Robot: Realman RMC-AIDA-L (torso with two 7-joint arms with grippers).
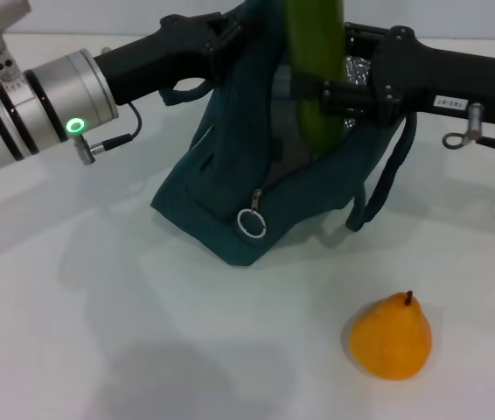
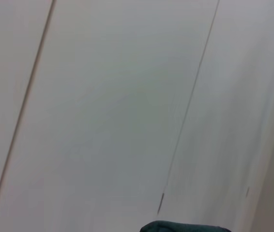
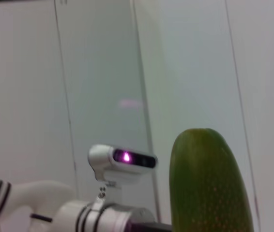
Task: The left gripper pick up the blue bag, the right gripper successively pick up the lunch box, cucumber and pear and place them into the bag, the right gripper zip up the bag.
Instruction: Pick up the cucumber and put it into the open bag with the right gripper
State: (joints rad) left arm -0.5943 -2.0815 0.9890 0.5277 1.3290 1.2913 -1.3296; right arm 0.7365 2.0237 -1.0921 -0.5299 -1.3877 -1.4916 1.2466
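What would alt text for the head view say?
The right claw holds the cucumber upright over the open blue bag, which the left claw holds up by its top. The pear sits on the white table in front.

white table (image 1: 73, 332) | pear (image 1: 390, 337) upright | blue bag (image 1: 230, 201) base apparently resting (top lifted)

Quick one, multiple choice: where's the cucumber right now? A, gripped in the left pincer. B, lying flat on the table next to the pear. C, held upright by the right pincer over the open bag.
C: the right pincer clamps the cucumber upright at the mouth of the blue bag, while the pear sits alone on the table.
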